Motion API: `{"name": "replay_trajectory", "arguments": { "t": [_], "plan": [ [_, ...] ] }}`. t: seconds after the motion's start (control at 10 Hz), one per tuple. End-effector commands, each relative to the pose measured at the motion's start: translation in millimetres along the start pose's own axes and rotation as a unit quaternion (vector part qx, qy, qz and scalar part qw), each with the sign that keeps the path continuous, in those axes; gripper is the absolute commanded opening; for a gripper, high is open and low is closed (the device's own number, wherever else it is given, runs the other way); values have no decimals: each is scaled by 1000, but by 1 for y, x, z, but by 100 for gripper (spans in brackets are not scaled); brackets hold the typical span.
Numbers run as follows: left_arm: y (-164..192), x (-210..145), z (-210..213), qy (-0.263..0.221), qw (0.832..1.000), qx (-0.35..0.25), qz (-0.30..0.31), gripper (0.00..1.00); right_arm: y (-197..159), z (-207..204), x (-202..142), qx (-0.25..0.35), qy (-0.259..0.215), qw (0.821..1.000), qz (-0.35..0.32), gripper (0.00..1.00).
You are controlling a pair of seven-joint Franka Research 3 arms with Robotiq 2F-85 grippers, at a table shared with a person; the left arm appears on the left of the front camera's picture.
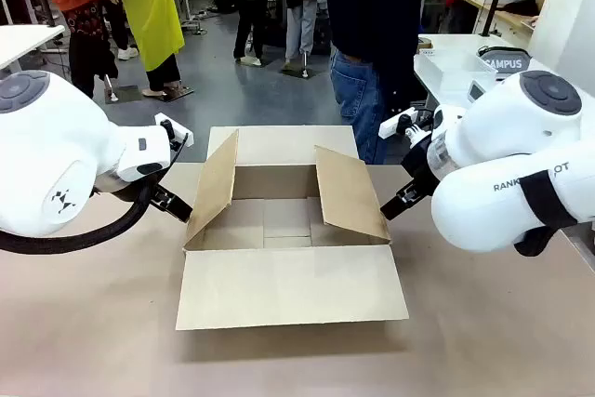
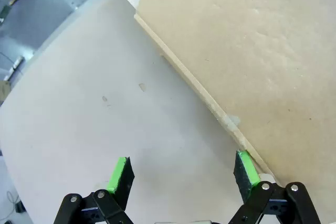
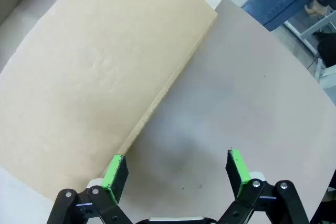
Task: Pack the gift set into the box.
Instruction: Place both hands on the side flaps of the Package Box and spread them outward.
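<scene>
The box [image 1: 279,220], a large brown carton, stands open in the middle of the table with its front flap [image 1: 290,287] lying flat. Its left flap [image 2: 252,51] and right flap [image 3: 100,77] lean inward. My left gripper [image 1: 175,203] is open just outside the left flap; in the left wrist view the gripper [image 2: 182,174] has one green pad [image 2: 245,169] at the flap's edge. My right gripper [image 1: 393,205] is open beside the right flap, and the right wrist view shows the gripper [image 3: 176,170] with one pad [image 3: 115,171] at that edge. The gift set's white basket [image 1: 451,73] with grey "CAMPUS" fabric [image 1: 503,63] sits on the far right table.
A person in a dark top and jeans [image 1: 364,90] stands behind the box at the far side. Bare tabletop [image 1: 93,323] spreads around the carton. A white side table [image 1: 23,39] stands at far left.
</scene>
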State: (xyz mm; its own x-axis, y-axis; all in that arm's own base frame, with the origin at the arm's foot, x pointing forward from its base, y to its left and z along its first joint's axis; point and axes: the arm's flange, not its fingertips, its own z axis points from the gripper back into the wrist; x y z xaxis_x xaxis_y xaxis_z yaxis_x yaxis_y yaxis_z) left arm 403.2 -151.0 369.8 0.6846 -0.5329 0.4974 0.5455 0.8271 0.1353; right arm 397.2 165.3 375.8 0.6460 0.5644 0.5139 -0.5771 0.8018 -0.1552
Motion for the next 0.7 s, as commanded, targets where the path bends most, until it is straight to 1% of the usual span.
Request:
{"name": "replay_trajectory", "arguments": {
  "t": [0.0,0.6],
  "plan": [
    [0,0,0,-1,1000,0,0,100,0,0,0,0,0,1000,0,100],
    [0,0,0,-1,1000,0,0,100,0,0,0,0,0,1000,0,100]
  ]
}}
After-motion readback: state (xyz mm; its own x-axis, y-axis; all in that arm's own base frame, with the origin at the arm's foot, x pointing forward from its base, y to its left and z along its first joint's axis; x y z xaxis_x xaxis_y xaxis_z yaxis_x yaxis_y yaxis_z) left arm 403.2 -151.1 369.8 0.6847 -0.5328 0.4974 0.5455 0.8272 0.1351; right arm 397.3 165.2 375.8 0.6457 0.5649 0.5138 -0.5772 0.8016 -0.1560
